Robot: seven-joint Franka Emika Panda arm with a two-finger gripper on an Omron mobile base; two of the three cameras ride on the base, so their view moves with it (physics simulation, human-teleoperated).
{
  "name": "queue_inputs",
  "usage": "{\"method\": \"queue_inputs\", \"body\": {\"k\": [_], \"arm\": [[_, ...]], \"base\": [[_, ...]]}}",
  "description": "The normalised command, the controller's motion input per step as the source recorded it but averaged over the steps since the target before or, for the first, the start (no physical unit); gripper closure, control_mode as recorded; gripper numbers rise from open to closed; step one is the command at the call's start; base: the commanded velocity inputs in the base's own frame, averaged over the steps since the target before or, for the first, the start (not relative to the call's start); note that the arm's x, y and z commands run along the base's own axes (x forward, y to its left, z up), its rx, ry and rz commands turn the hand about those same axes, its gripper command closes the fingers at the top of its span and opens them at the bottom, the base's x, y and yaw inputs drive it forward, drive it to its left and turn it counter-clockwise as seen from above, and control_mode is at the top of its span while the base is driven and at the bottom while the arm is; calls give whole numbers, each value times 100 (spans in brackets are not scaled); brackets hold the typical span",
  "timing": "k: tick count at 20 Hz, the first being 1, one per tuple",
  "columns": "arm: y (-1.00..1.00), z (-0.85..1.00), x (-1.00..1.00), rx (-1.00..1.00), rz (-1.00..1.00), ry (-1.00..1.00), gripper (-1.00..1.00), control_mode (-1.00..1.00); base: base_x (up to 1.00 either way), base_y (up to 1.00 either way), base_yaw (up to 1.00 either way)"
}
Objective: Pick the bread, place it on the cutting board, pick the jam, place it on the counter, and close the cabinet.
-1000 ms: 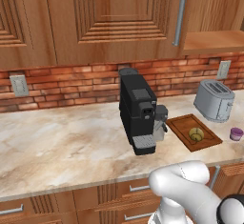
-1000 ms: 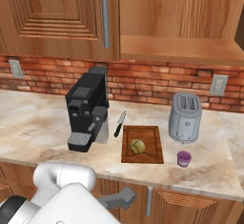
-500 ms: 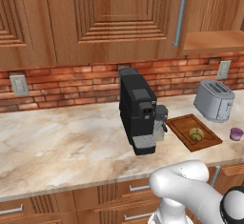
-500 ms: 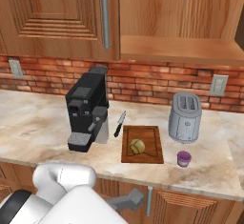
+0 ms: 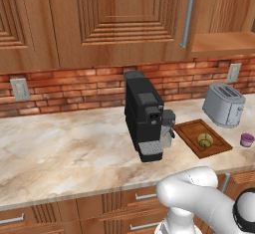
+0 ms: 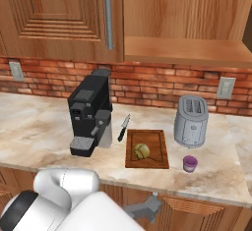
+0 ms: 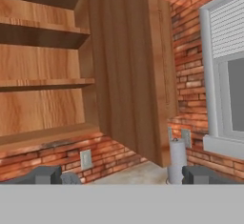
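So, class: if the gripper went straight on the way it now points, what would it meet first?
Probably the open cabinet door, which stands across the middle of the hand view ahead of the gripper. Depth is unclear, so it could pass its edge toward the shelves.

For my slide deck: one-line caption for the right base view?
Bread on the cutting board, jam on the counter by the toaster, cabinet open above.
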Motion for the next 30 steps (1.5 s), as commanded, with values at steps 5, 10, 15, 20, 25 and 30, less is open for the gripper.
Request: {"method": "queue_inputs", "body": {"k": [5,10,15,20,25,30], "arm": [[-8,0,0,0,0,0,-100,-100],[-8,0,2,0,0,0,-100,-100],[-5,0,7,0,0,0,-100,-100],[-5,0,11,0,0,0,-100,-100],[-5,0,10,0,0,0,-100,-100],[-17,0,1,0,0,0,-100,-100]], "base": [[0,0,0],[0,0,0],[0,0,0],[0,0,0],[0,0,0],[0,0,0]]}}
